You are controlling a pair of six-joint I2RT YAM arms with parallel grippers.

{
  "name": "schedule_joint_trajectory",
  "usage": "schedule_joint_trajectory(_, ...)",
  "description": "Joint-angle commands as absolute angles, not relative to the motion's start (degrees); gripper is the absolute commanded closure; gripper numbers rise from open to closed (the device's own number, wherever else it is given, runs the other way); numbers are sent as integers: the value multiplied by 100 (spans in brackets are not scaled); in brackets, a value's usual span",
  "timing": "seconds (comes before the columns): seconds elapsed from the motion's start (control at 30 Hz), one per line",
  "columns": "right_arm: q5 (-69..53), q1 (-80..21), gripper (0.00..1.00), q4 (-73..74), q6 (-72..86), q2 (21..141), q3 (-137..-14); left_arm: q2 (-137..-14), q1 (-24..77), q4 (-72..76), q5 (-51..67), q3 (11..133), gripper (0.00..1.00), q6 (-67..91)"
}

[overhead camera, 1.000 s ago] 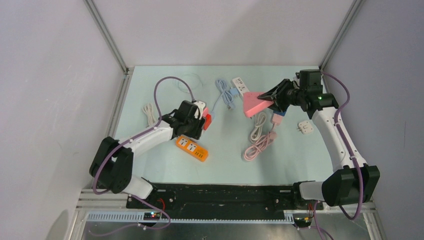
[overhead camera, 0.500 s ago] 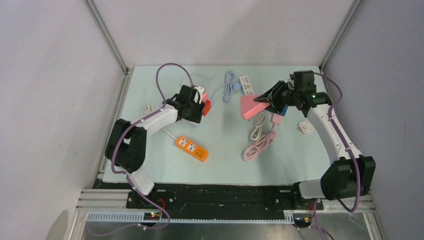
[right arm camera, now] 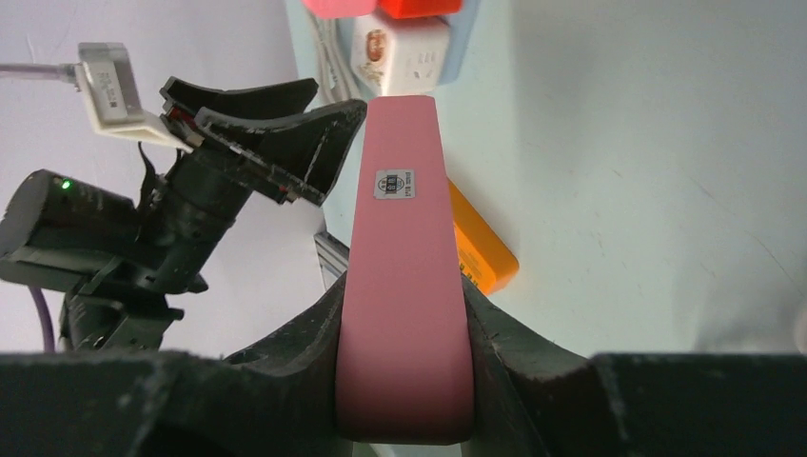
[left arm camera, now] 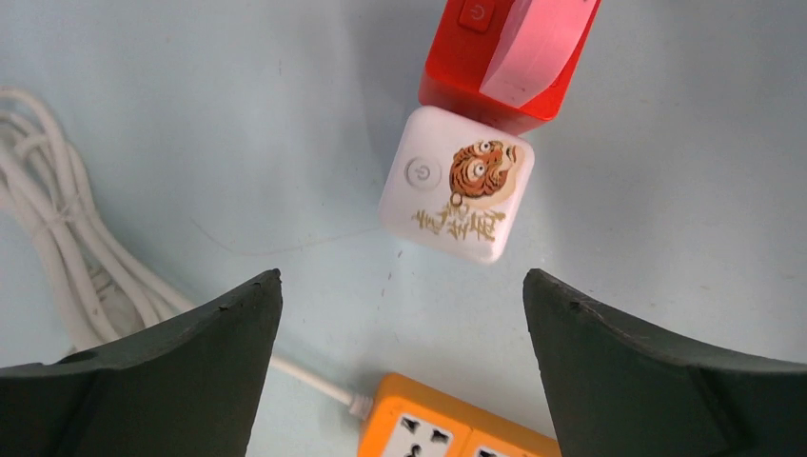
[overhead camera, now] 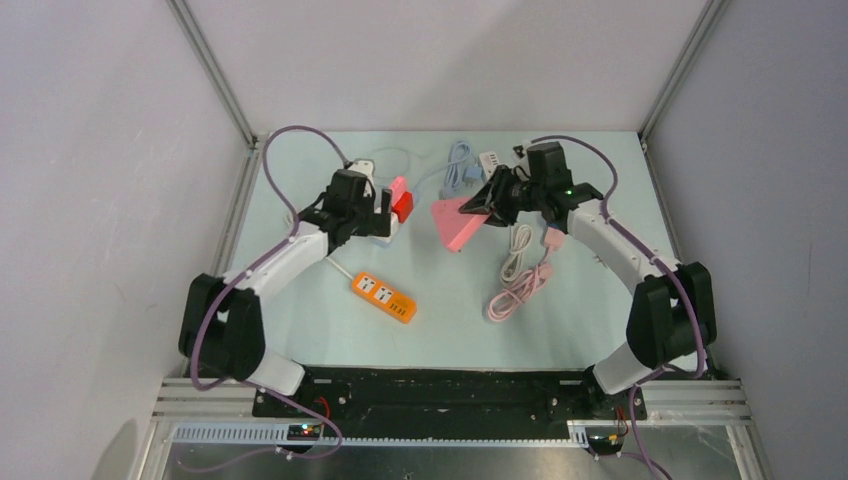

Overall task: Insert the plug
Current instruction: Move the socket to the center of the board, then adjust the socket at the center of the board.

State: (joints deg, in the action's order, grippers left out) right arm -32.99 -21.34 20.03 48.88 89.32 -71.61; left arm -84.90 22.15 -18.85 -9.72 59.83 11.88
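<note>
My left gripper (left arm camera: 402, 281) hangs open above the mat with nothing between its fingers. Just beyond it lies a white cube (left arm camera: 457, 195) with a tiger picture and a power button, pressed against a red block (left arm camera: 509, 57). In the top view the left gripper (overhead camera: 385, 215) is at the back left beside the red block (overhead camera: 402, 205). My right gripper (right arm camera: 404, 314) is shut on a pink power strip (right arm camera: 404, 238), held in the air and pointing at the white cube (right arm camera: 400, 52). To the right of that strip (overhead camera: 455, 222), its pink plug (overhead camera: 553, 238) lies on the mat.
An orange power strip (overhead camera: 384, 297) lies near the middle left, its white cable (left arm camera: 57, 248) running left. Coiled pink and white cables (overhead camera: 520, 280) lie under the right arm. A blue cable (overhead camera: 458, 165) and a white strip (overhead camera: 490, 162) lie at the back edge.
The left arm carried the red and white cubes toward the back, then opened and let go. The right arm swung left with the pink strip toward the cubes.
</note>
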Motion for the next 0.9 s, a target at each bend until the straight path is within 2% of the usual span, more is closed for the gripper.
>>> schedule_joint_trajectory(0.0,-3877,-2534,100,339,4826,9388,-7145,-7857,2125,-2257,-1121,5737,0,2075)
schedule_joint_trajectory(0.1,-3975,-2738,100,-538,5212,9797,-7066,-7426,1859,-2438,-876,5412,0,2951)
schedule_joint_trajectory(0.2,-3878,-2908,100,-1929,5951,9991,-6423,-7111,1441,-2438,-141,4801,1,3766)
schedule_joint_trajectory(0.33,-3808,-2974,100,-3542,6844,10219,-5704,-7010,1389,-2423,261,4392,2,4289)
schedule_joint_trajectory(0.63,-3244,-3428,100,-4630,7532,10523,-5000,-7355,1389,-2226,43,3484,3,5128)
schedule_joint_trajectory(0.7,-3144,-3509,100,-4844,7692,10637,-4921,-7495,1389,-2004,239,3428,7,5135)
schedule_joint_trajectory(0.83,-2820,-3622,100,-5080,7739,10607,-4673,-7931,1504,-1624,612,3354,33,4946)
schedule_joint_trajectory(0.87,-2772,-3630,100,-5069,7683,10542,-4578,-7994,1591,-1491,640,3307,37,4928)
